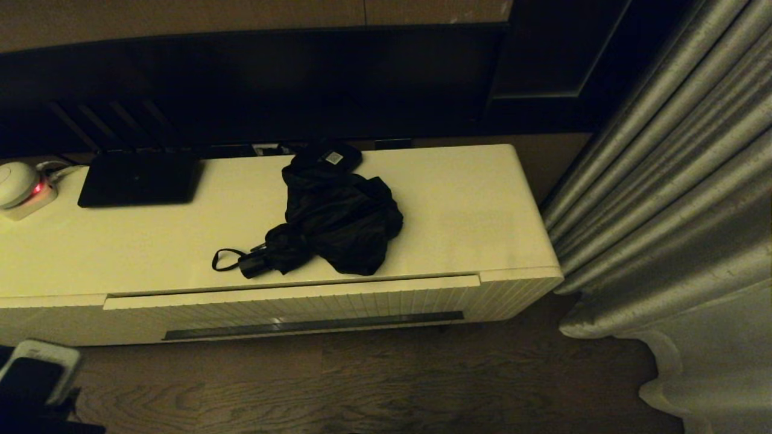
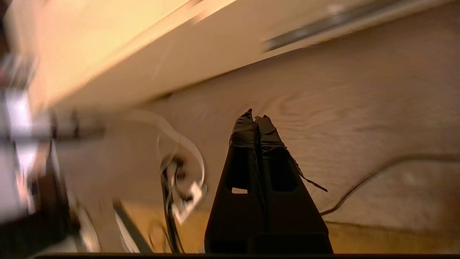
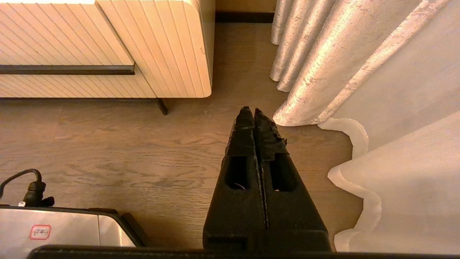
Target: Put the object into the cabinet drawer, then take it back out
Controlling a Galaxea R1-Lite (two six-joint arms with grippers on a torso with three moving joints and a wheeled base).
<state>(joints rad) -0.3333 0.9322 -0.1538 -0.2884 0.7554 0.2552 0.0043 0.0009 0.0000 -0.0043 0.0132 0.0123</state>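
Observation:
A black folding umbrella point(image 1: 338, 220) lies on top of the cream cabinet point(image 1: 470, 205), fabric bunched, its short handle point(image 1: 253, 264) and strap loop point(image 1: 224, 259) pointing toward the front edge. Below it the ribbed cabinet drawer point(image 1: 289, 307) looks pushed in, with its long dark handle slot point(image 1: 313, 325); the drawer front point(image 3: 61, 39) also shows in the right wrist view. My left gripper point(image 2: 256, 116) is shut and empty, low over the wooden floor near the cabinet's base. My right gripper point(image 3: 250, 109) is shut and empty above the floor, right of the cabinet's corner. Only the left gripper shows in the head view.
A flat black device point(image 1: 140, 178) and a small black box with a white label point(image 1: 330, 157) sit at the cabinet's back. A white gadget with a red light point(image 1: 21, 187) is at far left. Grey curtains point(image 1: 675, 181) hang close on the right. Cables point(image 2: 172, 180) lie near the left gripper.

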